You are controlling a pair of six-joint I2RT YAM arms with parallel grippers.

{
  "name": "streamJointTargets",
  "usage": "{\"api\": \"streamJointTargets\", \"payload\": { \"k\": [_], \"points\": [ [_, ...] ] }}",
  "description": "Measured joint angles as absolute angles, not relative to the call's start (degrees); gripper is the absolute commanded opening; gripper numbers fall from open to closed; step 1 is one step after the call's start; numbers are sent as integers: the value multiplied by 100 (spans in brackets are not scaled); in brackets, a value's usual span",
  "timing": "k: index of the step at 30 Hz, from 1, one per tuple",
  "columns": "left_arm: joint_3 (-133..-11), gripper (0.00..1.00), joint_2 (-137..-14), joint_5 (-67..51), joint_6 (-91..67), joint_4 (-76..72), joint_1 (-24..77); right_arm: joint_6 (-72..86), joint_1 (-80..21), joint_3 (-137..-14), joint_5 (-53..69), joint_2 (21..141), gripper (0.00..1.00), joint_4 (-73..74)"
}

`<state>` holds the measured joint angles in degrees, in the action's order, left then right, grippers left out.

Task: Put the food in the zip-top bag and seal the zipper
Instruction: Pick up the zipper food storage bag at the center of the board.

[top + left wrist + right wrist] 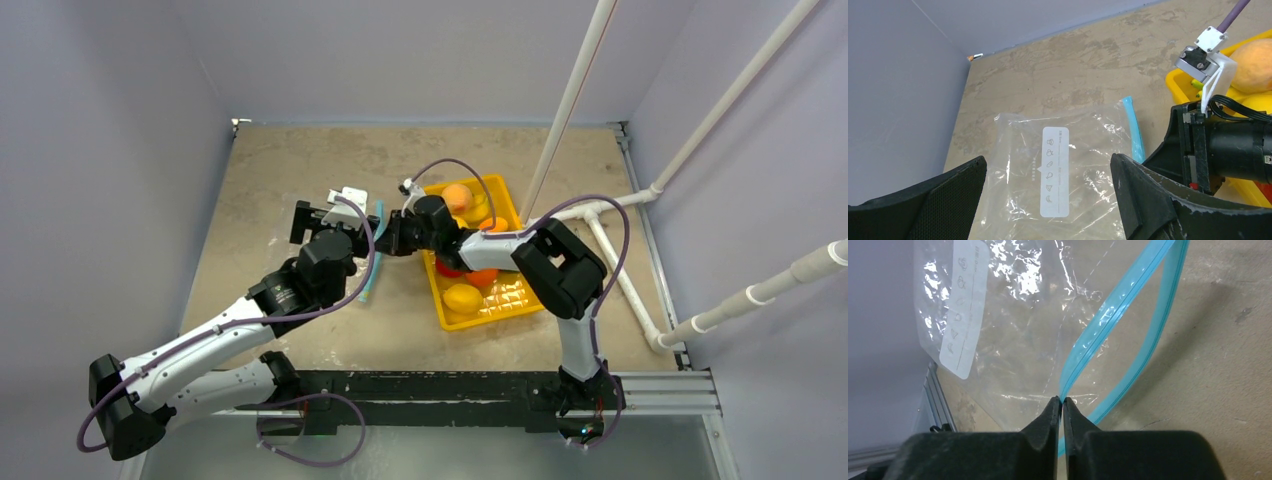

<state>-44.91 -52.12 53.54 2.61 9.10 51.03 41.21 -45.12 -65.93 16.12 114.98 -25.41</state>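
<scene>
**Counter** [300,170]: mottled tan surface filling the middle of the top view and carrying everything below.

**Yellow tray** [512,295]: rectangular plastic tray, right of centre in the top view, set at a slight angle. The right arm's forearm crosses over its middle.

**Zip-top bag** [1013,165]: clear, crinkled plastic lying flat on the counter just left of the tray, with a white printed label on its face. In the top view the left arm covers most of it. No fruit shows inside it.

**Left fingers** [1143,185]: spread wide and holding nothing, poised above the bag with the label showing between them.

**Right fingers** [1053,415]: closed tip to tip at the bottom centre of the right wrist view, pinching one teal lip of the bag's mouth.

**Toy fruits** [457,195]: all in the tray. One orange piece sits at its upper end. Red, orange and yellow pieces sit toward its lower end, partly hidden by the forearm.

**Zipper** [1108,315]: thin teal-blue strip along the bag's tray-side edge. Its two halves are parted into a loop. One half runs down into the right fingers and the other bows out to the right.
</scene>
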Motion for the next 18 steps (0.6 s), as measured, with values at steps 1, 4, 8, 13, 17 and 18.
{"api": "streamJointTargets", "payload": {
  "k": [1, 4, 8, 13, 17, 18],
  "points": [
    [-4491, 93, -5214, 5352, 261, 910, 5103, 4141, -4510, -6541, 1625, 11491, 0, -2617],
    [-4491, 93, -5212, 5352, 261, 913, 5103, 4193, -4512, -6388, 1651, 11402, 0, -2808],
    [-4491, 93, -5212, 5321, 261, 910, 5103, 4202, -4512, -6134, 1638, 10991, 0, -3052],
    [-4510, 95, -5210, 5304, 252, 961, 5103, 4195, -4512, -5924, 1575, 10357, 0, -3424],
    [-4707, 99, -5216, 5256, 185, 1103, 5103, 4156, -4530, -5833, 1518, 9981, 0, -3614],
    [-4818, 99, -5223, 5247, 123, 1173, 5103, 4139, -4539, -5811, 1470, 9918, 0, -3645]
  ]
}}
